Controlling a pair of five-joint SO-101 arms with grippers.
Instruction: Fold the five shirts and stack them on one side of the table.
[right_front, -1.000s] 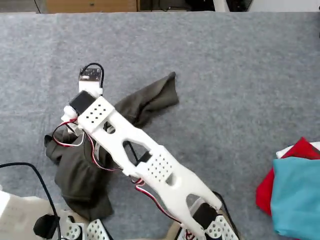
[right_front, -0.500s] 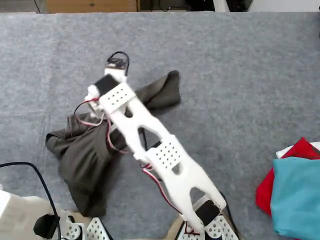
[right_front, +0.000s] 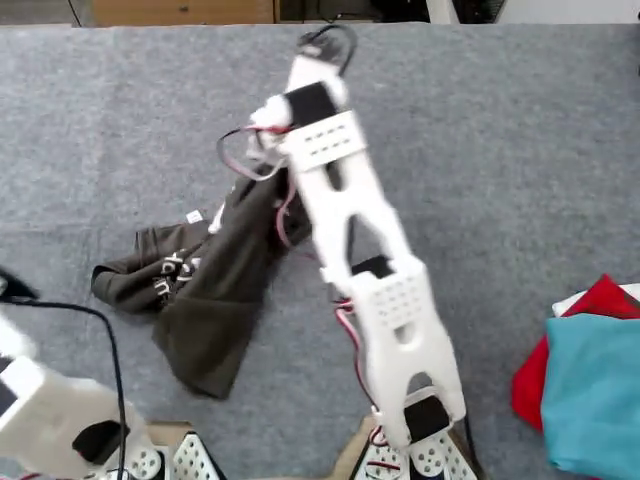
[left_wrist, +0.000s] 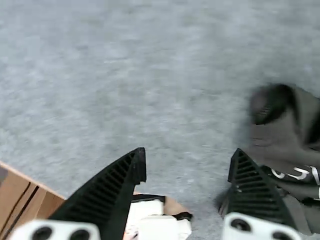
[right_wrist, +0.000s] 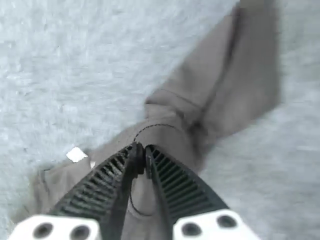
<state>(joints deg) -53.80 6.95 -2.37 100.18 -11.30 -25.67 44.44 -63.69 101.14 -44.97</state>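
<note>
A dark olive shirt (right_front: 205, 290) lies crumpled on the grey table (right_front: 520, 150), left of centre. My right gripper (right_wrist: 140, 155) is shut on a fold of the olive shirt (right_wrist: 220, 95) and holds part of it lifted. In the high view the right arm (right_front: 350, 230) stretches from the front edge toward the table's back, and the cloth hangs below its wrist. My left gripper (left_wrist: 187, 175) stands open low over bare table at the front left, with the shirt's edge (left_wrist: 285, 130) just beside one finger. Folded teal (right_front: 595, 390) and red (right_front: 530, 385) shirts are stacked at the right edge.
A black cable (right_front: 95, 330) runs to the left arm's base (right_front: 50, 425) at the front left corner. The wooden table edge (left_wrist: 20, 200) shows under the left gripper. Bare grey cloth covers the table's back and right middle.
The right arm swung from the left side toward the table's back centre, dragging and lifting the olive shirt with it. The shirt has turned over, showing a label and print. The left gripper shifted.
</note>
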